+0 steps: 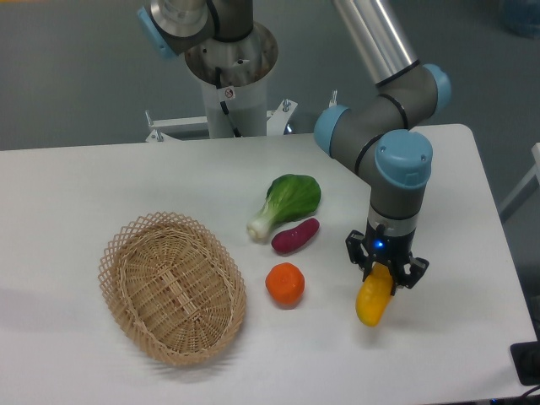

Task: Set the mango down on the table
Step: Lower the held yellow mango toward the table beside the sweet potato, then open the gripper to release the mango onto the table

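Note:
The yellow mango (373, 300) hangs nearly upright in my gripper (386, 274), at the right front of the white table (101, 181). The two fingers are closed on its upper end. Its lower tip is at or just above the tabletop; I cannot tell whether it touches. The top of the mango is hidden between the fingers.
A round orange fruit (285, 283) lies left of the mango. A purple sweet potato (295, 235) and a green bok choy (285, 202) lie behind it. An oval wicker basket (172, 285) stands empty at the front left. The table's right edge is close to the gripper.

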